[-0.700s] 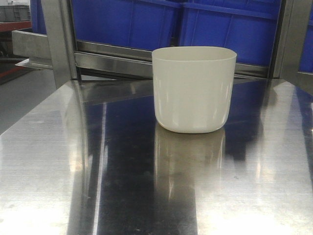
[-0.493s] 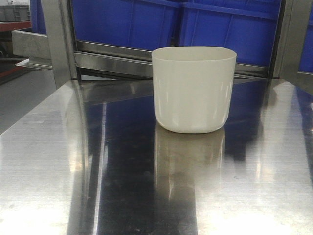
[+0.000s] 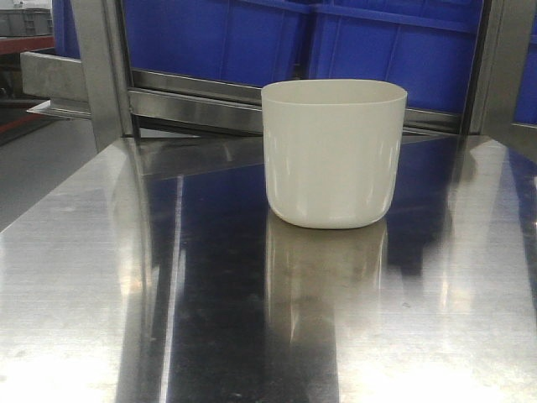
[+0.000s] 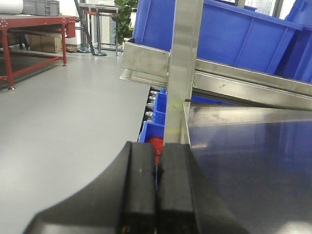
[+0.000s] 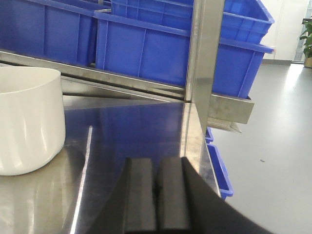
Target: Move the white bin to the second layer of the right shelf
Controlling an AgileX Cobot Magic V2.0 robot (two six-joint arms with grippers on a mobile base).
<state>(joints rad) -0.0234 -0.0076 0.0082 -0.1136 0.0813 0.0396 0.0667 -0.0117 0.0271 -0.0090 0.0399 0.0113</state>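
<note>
Left claw point(image 4: 156, 163) and right claw point(image 5: 157, 173) closed, empty — glossy white bin point(image 3: 334, 151) on mirrored steel tabletop point(image 3: 109, 302).

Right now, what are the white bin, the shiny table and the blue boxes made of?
The white bin looks like glossy plastic: smooth walls with soft light streaks. The table is probably brushed steel: it mirrors the bin and shows fine scratch lines. The blue crates seem duller moulded plastic, with ribbed rims.

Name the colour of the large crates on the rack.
The crates are blue, best seen in the right wrist view.
</note>
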